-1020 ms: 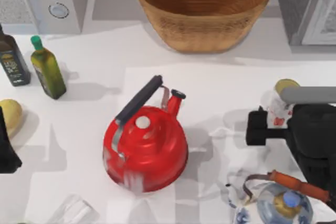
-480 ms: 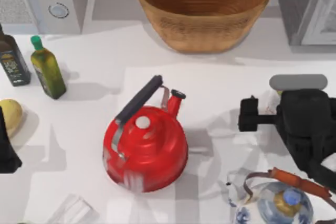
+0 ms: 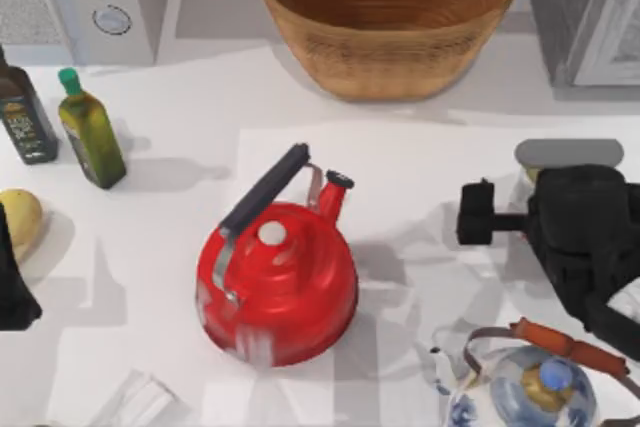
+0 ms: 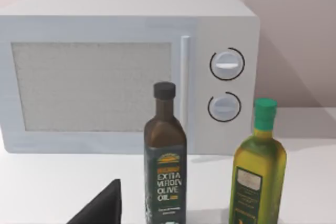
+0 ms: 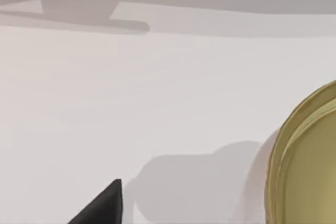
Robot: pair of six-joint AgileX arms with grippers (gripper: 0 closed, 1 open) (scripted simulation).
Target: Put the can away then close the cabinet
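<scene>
A: Can (image 5: pixel 307 166): where, and which way does it point?

B: Right side of the table, under the right arm. Right wrist view catches the pale-gold rim of its flat top facing the camera; the body is hidden, so I cannot tell how the long axis runs.

A: Right gripper (image 3: pixel 478 225)?

B: Black, over the right side of the table, its end toward the red kettle (image 3: pixel 278 282). Whether the fingers are spread or holding the can, I cannot tell; the arm's bulk covers them from above. One dark finger tip (image 5: pixel 102 205) shows in the wrist view, apart from the can.

A: Left arm?

B: Parked at the table's left edge, gripper (image 3: pixel 12 282) partly out of frame; fingers, cannot tell.

A: Anything particular to one view?

B: Left wrist view faces the microwave (image 4: pixel 126 72), with a dark oil bottle (image 4: pixel 165 163) and a green-capped bottle (image 4: pixel 258 171) upright before it. Top view adds the basket (image 3: pixel 388 17) at the back and a blue-white teapot (image 3: pixel 530 387) near the right arm.
</scene>
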